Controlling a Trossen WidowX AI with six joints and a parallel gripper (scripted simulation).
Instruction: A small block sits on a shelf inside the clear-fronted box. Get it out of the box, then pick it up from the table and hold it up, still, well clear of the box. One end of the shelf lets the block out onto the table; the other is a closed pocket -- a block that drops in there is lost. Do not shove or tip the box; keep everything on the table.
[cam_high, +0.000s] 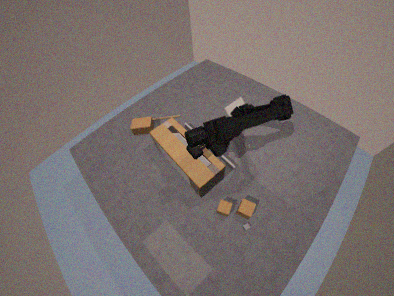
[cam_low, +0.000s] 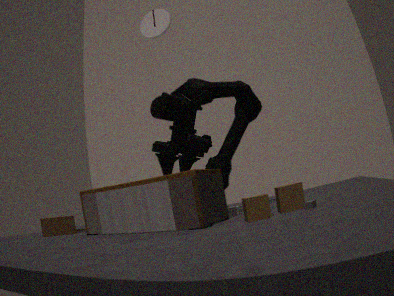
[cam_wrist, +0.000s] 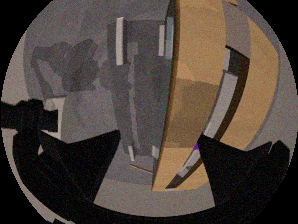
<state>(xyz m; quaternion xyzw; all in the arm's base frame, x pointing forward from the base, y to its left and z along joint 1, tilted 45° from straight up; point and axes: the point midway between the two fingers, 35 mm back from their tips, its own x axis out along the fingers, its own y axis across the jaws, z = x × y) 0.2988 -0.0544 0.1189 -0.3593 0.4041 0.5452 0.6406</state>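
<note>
The long wooden box (cam_high: 172, 150) (cam_low: 135, 207) (cam_wrist: 197, 107) stands upright on the table, with a pale clear front and a long slot in its top. The small block (cam_wrist: 196, 147) shows only as a purple sliver in the slot, beside the right fingertip in the wrist view; the gripper hides it in the top view. My gripper (cam_low: 176, 171) (cam_wrist: 160, 137) is open and empty, pointing down just above the box's top. In the wrist view, one finger lies over the slot side and the other over the table behind the box. The shelf's ends cannot be made out.
Two wooden blocks (cam_high: 225, 207) (cam_high: 246, 207) (cam_low: 256, 208) (cam_low: 290, 198) and a tiny pale cube (cam_high: 246, 226) lie beyond one box end. Another wooden block (cam_high: 141, 125) (cam_low: 57, 226) with a thin stick (cam_high: 167, 117) lies beyond the other. Grey bars (cam_high: 227, 159) (cam_wrist: 119, 40) lie behind the box.
</note>
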